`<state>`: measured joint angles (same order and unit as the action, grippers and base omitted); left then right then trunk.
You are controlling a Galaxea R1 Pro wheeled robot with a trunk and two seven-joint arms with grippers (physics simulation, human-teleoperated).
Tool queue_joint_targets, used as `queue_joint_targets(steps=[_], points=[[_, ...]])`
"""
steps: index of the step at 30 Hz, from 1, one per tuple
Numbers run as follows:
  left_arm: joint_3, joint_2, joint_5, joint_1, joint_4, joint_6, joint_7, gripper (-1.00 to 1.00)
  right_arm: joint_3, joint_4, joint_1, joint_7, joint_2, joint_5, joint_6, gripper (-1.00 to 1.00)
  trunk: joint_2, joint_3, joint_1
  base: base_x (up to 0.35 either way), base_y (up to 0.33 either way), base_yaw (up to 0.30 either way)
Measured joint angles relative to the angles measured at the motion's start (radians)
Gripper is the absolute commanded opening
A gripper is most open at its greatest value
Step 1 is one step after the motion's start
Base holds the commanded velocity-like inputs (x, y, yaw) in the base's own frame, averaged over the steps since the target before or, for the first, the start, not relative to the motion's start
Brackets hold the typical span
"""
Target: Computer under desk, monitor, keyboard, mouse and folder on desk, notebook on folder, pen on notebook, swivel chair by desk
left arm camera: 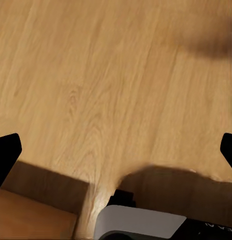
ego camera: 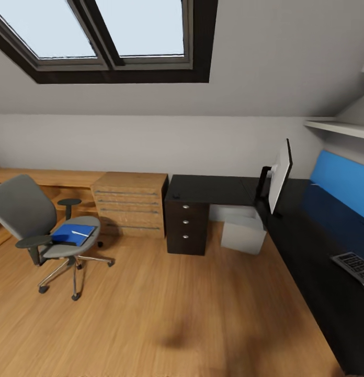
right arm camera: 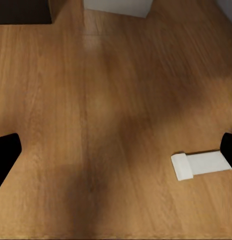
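Floor [ego camera: 150,314]: light wood planks, smooth with a slight sheen. Worktop [ego camera: 213,188]: matt black; low cabinets [ego camera: 131,201] beside it: grained light wood. Swivel chair [ego camera: 43,225]: grey cloth-like seat, metal star base.

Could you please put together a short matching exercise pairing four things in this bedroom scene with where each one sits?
Things:
1. bright blue flat folder
2. light grey box-shaped computer tower
3. wide thin flat monitor
4. slim dark keyboard with black keys

Places:
A. on the floor under the matte black desk
B. on the black desk top at the view's right edge
C. on the seat of the grey swivel chair
D. upright on the desk near its corner

Pairs: 1-C, 2-A, 3-D, 4-B
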<state>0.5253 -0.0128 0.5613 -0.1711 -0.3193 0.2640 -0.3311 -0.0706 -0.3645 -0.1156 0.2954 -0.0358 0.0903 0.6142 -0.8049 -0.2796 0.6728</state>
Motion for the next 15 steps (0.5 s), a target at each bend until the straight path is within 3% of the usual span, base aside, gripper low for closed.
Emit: queue_joint_targets(steps=[7,15], points=[[0.000,0.000,0.000,0.000,0.000,0.000,0.000,1.00,0.000,0.000,0.000,-0.008,0.001,0.000,0.000,1.00,0.000,0.000,0.000,-0.307,-0.131,-0.297],[-0.001,0.000,0.000,0.000,0.000,0.000,0.000,1.00,0.000,0.000,0.000,-0.010,0.001,0.001,0.000,1.00,0.000,0.000,0.000,-0.233,-0.243,-0.286]])
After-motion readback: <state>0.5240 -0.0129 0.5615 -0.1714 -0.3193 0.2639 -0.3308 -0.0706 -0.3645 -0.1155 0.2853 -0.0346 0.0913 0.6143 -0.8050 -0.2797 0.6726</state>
